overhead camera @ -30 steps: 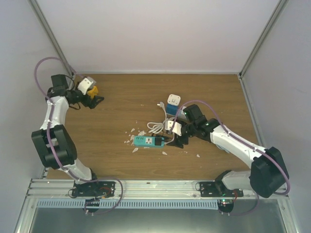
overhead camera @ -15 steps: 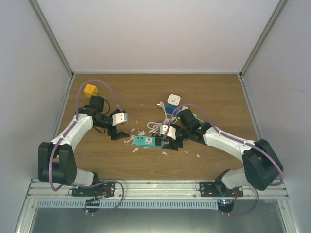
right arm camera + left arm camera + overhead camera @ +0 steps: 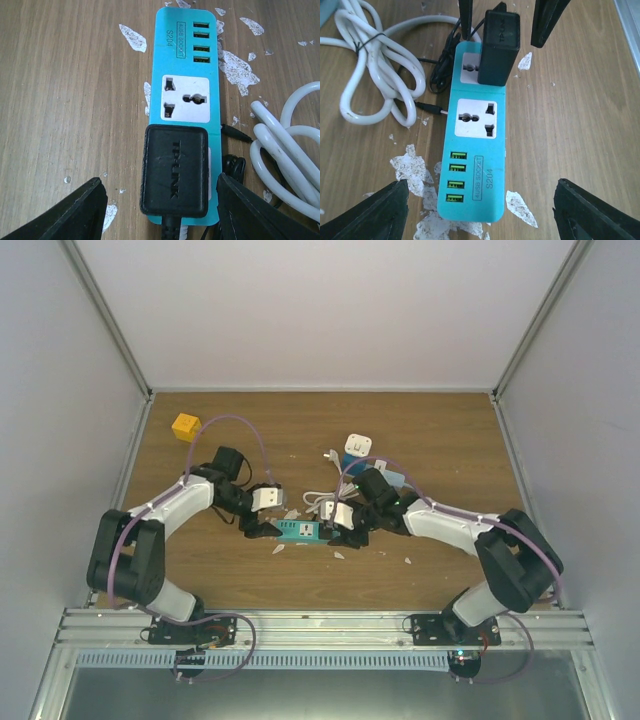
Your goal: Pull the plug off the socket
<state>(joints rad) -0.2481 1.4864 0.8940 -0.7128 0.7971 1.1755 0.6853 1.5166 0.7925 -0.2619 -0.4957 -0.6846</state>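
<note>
right gripper (image 3: 160, 184) wide open, straddling black plug (image 3: 174, 170), no contact. plug seated in teal socket strip (image 3: 186, 75). left gripper (image 3: 480, 192) wide open, empty, over USB end.

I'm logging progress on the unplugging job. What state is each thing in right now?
black adapter: plugged into the end socket of the power strip.
power strip: lying flat, face up.
second socket: empty.
USB ports: all four empty.
white cable: coiled and tied.
left gripper: open, straddling the USB end.
right gripper: open, straddling the black adapter.
</note>
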